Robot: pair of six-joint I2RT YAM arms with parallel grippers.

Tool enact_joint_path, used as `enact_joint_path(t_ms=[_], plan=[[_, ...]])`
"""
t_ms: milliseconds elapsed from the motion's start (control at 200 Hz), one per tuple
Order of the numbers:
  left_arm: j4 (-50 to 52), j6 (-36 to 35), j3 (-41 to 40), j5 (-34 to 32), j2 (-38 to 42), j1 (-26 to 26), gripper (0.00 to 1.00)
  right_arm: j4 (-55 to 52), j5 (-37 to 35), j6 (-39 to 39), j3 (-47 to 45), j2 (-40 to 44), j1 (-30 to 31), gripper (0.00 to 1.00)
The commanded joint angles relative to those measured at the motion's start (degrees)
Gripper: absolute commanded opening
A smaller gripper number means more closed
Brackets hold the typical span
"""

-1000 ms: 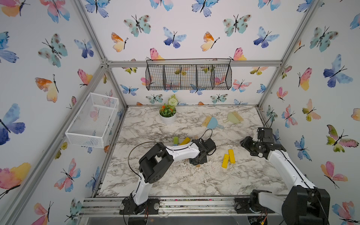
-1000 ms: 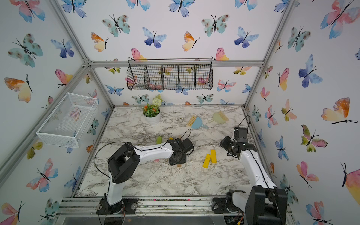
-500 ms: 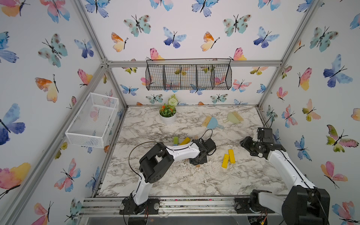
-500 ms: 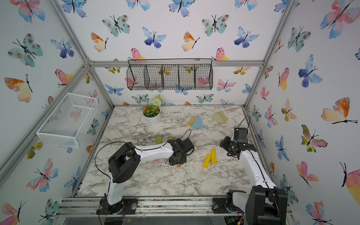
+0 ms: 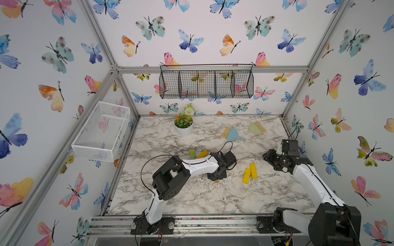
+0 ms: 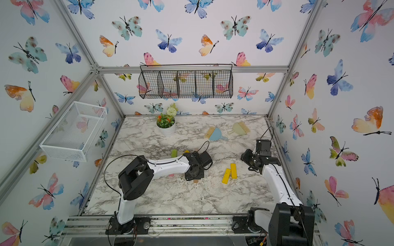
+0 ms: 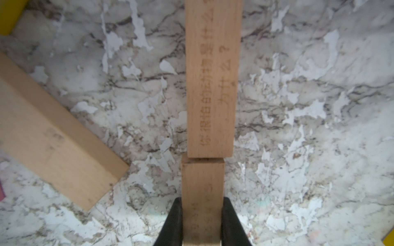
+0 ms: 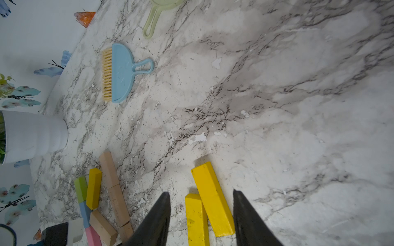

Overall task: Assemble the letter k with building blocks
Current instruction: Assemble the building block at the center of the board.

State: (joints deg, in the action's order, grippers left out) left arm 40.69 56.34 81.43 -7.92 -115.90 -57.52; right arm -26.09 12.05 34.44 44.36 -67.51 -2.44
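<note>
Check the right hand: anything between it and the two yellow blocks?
Nothing visible. In the right wrist view the two yellow blocks lie side by side on the marble tabletop, straight ahead of the open right hand. The left hand, shut on a tan block, sits apart from them.

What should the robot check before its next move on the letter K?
1. Left gripper gripping the wooden block: ok, shut on its sides.
2. That block's end meeting the printed block: ok, the ends touch.
3. Held block flat on the table: cannot tell.
4. Slanted block joined to the line: not ok, it lies apart.
5. Right gripper free: ok, open and holding nothing.
6. Two yellow blocks ready: ok, lying side by side on the table.
</note>
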Motion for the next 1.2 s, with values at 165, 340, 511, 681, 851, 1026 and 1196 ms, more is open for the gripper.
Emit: enact_joint_path(t_ms=[165, 340, 511, 681, 851, 1026, 1196], plan=[[-0.9, -1.4, -0.5, -0.6, -3.0, -0.1, 0.0, 0.5, 0.7, 0.1, -0.4, -0.4, -0.3, 0.5], [-0.9, -1.8, -0.2, -0.9, -3.4, -0.3, 0.0, 0.5, 0.8, 0.0, -0.3, -0.6, -0.3, 0.5], [-0.8, -1.7, -0.2, -1.0, -3.7, -0.5, 0.0, 0.4, 0.8, 0.0, -0.3, -0.6, -0.3, 0.5], [-1.0, -1.7, -0.3, -0.5, -3.9, -0.4, 0.0, 0.6, 0.7, 0.0, -0.6, -0.4, -0.2, 0.5], [-0.8, -1.8, -0.2, 0.2, -4.4, -0.3, 0.06, 0.3, 0.7, 0.0, -0.6, -0.4, -0.3, 0.5], [-0.9, -1.4, -0.7, 0.3, -4.2, -0.1, 0.17, 0.5, 0.4, 0.1, -0.9, 0.0, -0.3, 0.5], [-0.8, -1.1, -1.0, 0.4, -4.1, 0.0, 0.21, 0.6, 0.6, 0.1, -1.0, -0.2, -0.3, 0.5]])
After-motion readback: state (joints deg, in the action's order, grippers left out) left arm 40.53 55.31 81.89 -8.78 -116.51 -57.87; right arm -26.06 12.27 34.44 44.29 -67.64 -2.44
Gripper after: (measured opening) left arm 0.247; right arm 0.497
